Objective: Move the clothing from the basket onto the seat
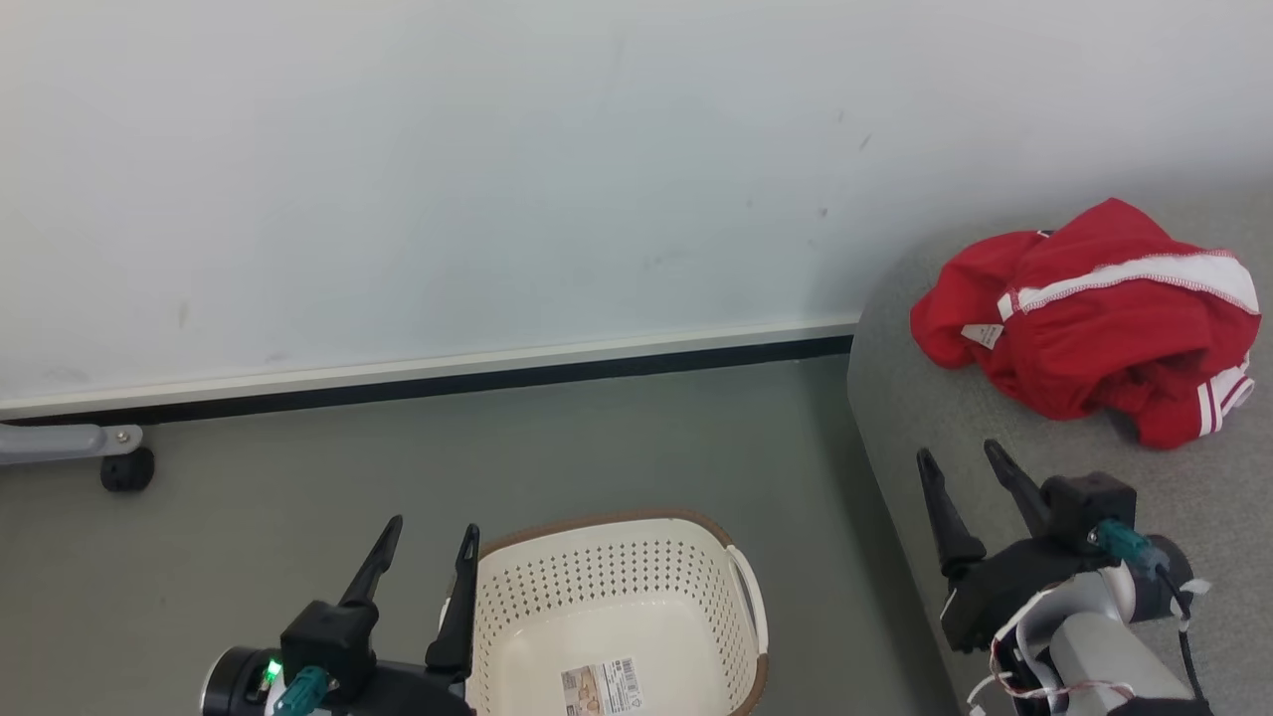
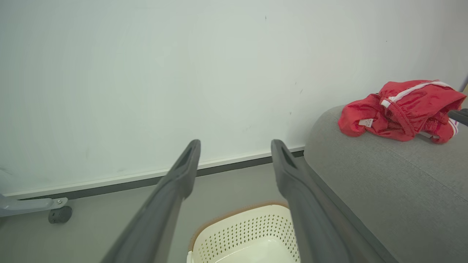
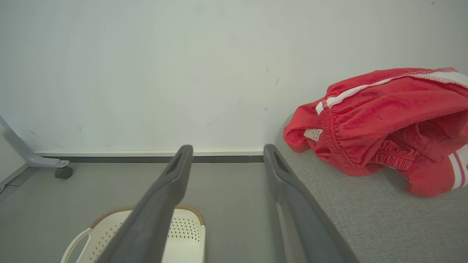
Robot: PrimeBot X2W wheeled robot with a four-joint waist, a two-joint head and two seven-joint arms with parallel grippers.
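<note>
Clothing (image 1: 1084, 328), red white-striped fabric, heaped on grey woven seat (image 1: 945, 398), right of empty cream perforated basket (image 1: 597, 572): transfer judged done. Left gripper (image 1: 433, 524), right gripper (image 1: 958, 448) spread, empty.

Both arms sit low, left hand (image 1: 428, 534) and right hand (image 1: 963, 457) spread wide, fingers pointing forward, holding nothing.

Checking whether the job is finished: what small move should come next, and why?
Probably just draw both arms back to rest: the clothing lies bunched on the seat, the basket looks empty, and the left gripper and right gripper are open, holding nothing.
</note>
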